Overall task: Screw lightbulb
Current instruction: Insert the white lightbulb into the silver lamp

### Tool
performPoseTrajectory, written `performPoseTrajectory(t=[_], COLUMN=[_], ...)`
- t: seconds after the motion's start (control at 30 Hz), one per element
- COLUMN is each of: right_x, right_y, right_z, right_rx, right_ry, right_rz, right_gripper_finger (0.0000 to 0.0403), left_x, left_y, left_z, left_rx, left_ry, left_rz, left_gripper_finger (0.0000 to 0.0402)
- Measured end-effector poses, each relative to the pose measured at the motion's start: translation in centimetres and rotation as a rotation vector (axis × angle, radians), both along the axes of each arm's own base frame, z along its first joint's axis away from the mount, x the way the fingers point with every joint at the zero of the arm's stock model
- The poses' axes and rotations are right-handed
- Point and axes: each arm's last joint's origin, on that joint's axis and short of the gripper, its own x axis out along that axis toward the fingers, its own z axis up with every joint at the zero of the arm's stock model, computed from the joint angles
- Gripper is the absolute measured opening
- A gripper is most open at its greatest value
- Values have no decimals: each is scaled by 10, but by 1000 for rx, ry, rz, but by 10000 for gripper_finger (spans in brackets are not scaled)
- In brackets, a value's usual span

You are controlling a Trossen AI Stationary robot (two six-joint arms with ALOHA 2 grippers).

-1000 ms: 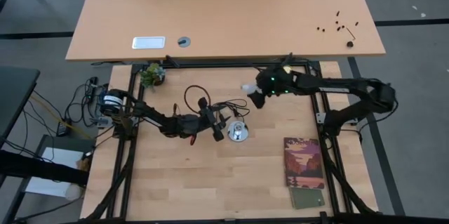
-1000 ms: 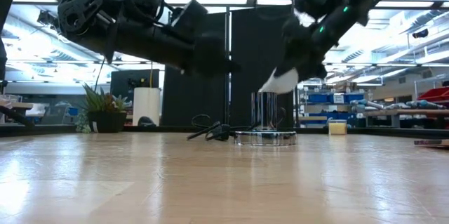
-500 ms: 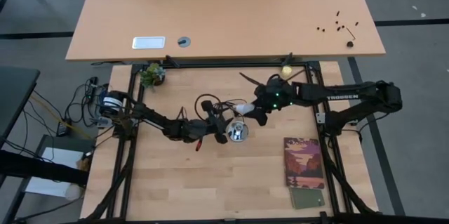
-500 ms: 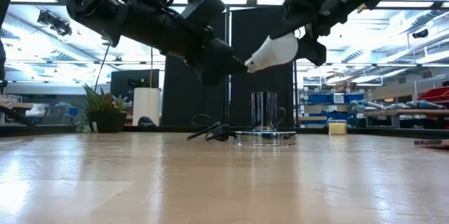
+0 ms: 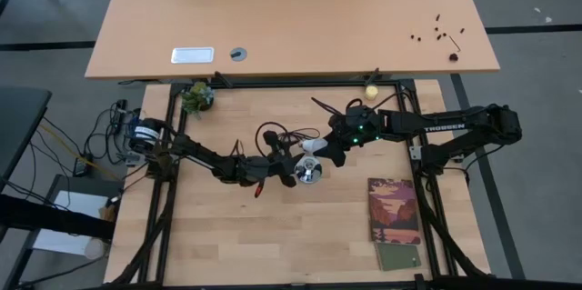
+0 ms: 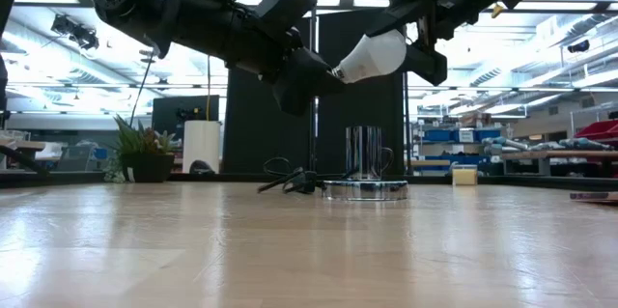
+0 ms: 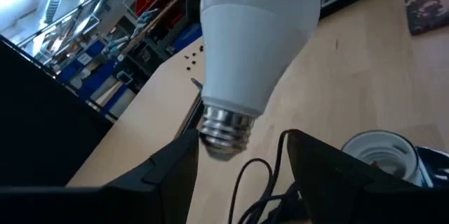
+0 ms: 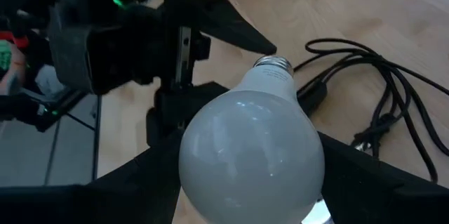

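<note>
Above the silver socket (image 6: 364,188), the right gripper (image 5: 320,147) pinches the lightbulb (image 6: 371,57) aloft, its screw base between the left gripper's (image 7: 238,175) 2 spread fingers.

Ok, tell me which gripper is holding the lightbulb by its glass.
The right gripper: its fingers clamp the lightbulb at the white globe. The left gripper is open around the screw base, not gripping it.

You get even, soft overhead light on the pale wooden table (image 5: 273,226). Level with the tabletop, bright ceiling strip lights (image 6: 541,4) silhouette both dark arms, and the white pear-shaped lightbulb (image 8: 252,157) fills your right wrist camera, unlit.
</note>
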Motion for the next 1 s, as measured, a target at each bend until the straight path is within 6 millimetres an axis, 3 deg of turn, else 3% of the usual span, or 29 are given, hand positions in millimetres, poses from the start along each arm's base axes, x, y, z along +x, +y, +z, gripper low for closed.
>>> performPoseTrajectory(t=[0.5,1.0], right_x=[1,3], right_y=[4,6], right_z=[1,3], right_rx=[1,-10], right_ry=[-15,-37], right_rz=[18,26], right_gripper_finger=[283,289], left_x=[10,10], left_y=[3,3], left_z=[14,15], left_rx=[146,185], left_ry=[57,78], left_rz=[-19,-25], left_gripper_finger=[220,141])
